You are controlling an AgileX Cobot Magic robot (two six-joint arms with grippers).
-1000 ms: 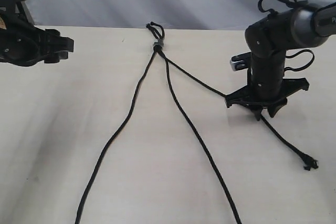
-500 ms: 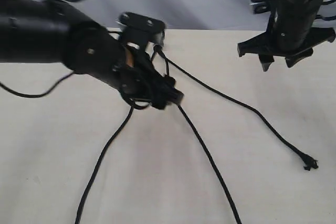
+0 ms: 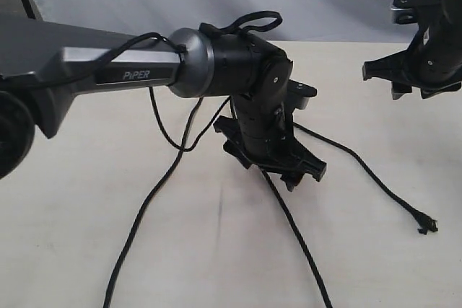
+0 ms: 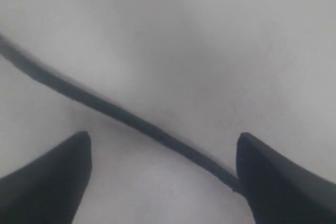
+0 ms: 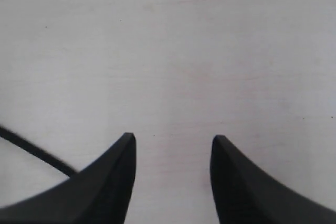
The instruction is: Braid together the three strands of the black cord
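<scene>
Your left gripper (image 3: 278, 171) reaches across the middle of the table (image 3: 72, 200) and points down at the black cord (image 3: 299, 247), its jaws spread wide. In the left wrist view the two fingers (image 4: 52, 182) stand far apart. The middle strand (image 4: 121, 113) lies slantwise on the tabletop between them and runs up to one fingertip, but nothing is clamped. From the exterior view you see that strand come out from under the gripper and run toward the near edge. The left strand (image 3: 144, 207) curves away toward the near left. The right strand (image 3: 393, 196) trails off to the right and ends in a small frayed knot (image 3: 427, 226). The end where the strands join is hidden behind the left arm. Your right gripper (image 5: 173, 137) hangs above the far right of the table, well apart from the cord. Its jaws are partly spread and hold nothing. A short stretch of black strand shows just beside one finger, though you cannot tell which strand it is.
</scene>
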